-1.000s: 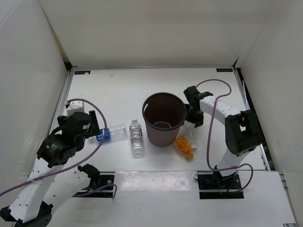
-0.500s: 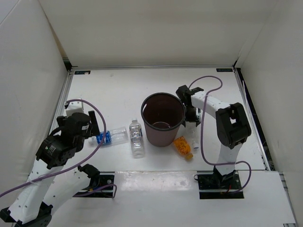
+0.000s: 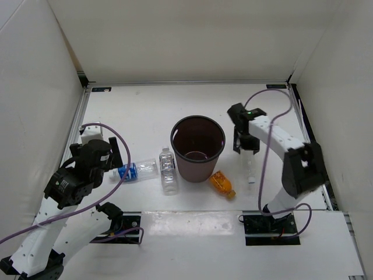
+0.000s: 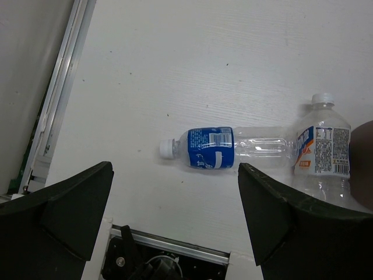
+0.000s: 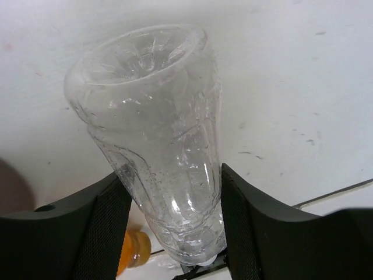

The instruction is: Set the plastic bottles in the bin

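Bottle (image 5: pixel 157 128), clear and faint from above, is pinched in the right gripper (image 5: pixel 169 233), its near end hidden between the fingers. To that gripper's left are the orange bottle (image 3: pixel 222 183) and the bin (image 3: pixel 198 118). Right arm reaches forward, wrist down. Left gripper (image 4: pixel 175 175) hangs spread wide above the blue-label bottle (image 4: pixel 227 149) on the tabletop (image 4: pixel 204 58).

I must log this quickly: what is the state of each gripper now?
Left gripper: open, holding nothing.
Right gripper: shut on the clear bottle.
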